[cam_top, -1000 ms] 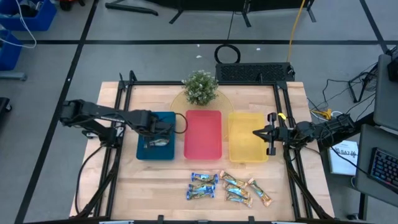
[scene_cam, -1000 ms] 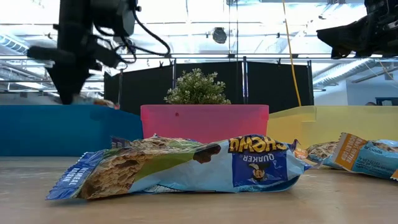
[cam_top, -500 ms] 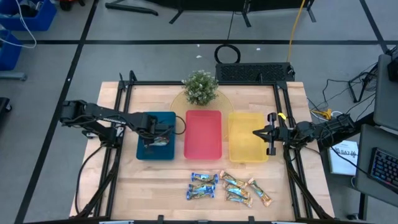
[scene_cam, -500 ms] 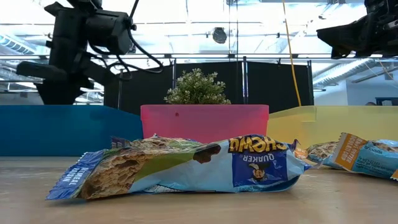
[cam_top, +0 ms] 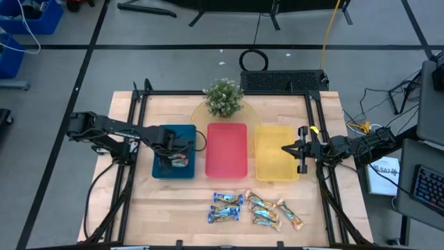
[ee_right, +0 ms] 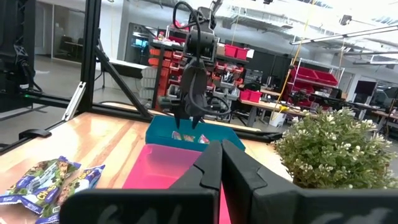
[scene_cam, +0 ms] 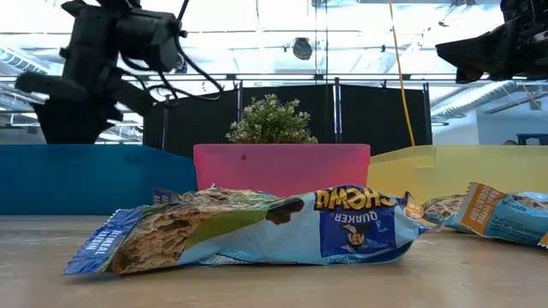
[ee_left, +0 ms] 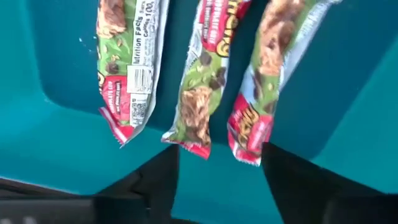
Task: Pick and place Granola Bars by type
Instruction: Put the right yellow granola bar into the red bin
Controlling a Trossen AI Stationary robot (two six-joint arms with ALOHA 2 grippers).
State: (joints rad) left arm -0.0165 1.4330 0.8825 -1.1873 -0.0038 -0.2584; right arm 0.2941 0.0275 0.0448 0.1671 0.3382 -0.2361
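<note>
Three greenish-red Granola Bars lie side by side on the floor of the blue tray. My left gripper hangs open just above their ends and touches none of them; in the high view it is over the tray's left part. Blue-white bars and tan-gold bars lie in a loose group on the table near its near edge. One blue-white bar fills the low view. My right gripper waits shut over the yellow tray's right side.
The red tray and the yellow tray stand to the right of the blue one. A small potted plant stands behind the red tray. Bare wood lies between the trays and the bars near the table's near edge.
My left gripper has come down a little over the blue tray and moved toward the table's near edge. The bar it held above the tray has been let go into it.
</note>
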